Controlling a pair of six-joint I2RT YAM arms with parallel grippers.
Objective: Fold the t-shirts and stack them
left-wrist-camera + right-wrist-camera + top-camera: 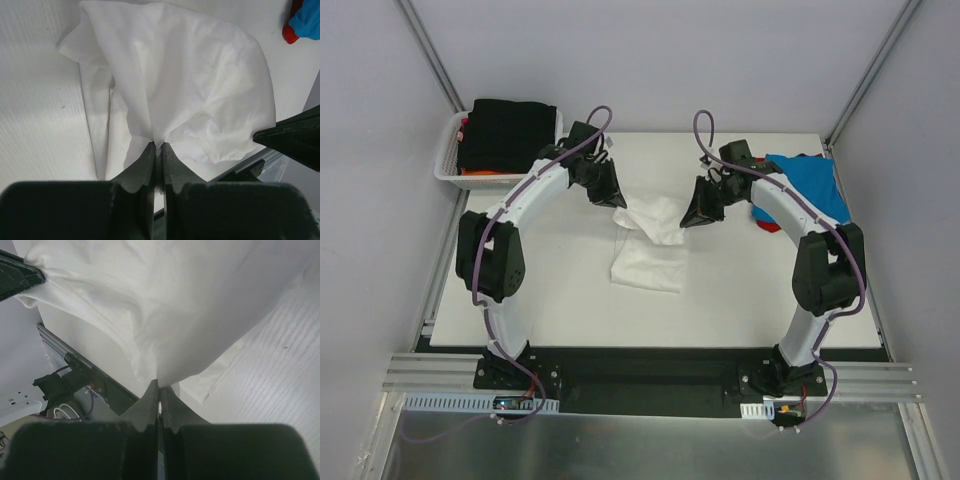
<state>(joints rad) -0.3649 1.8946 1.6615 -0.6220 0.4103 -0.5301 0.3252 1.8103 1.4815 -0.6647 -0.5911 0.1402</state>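
Above the table's (530,310) middle, the left gripper (617,203) and right gripper (694,216) each clamp shut on a pinch of the white t-shirt (655,262), raising its far edge.
Both pinches look thin; an uneven pull could slip the cloth free or drag the half lying on the table into wrinkles.

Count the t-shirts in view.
5: a white shirt mid-table, pinched by the left gripper and right gripper; a blue shirt over a red shirt at far right; a black shirt over an orange shirt in the basket. More may be hidden in the piles.
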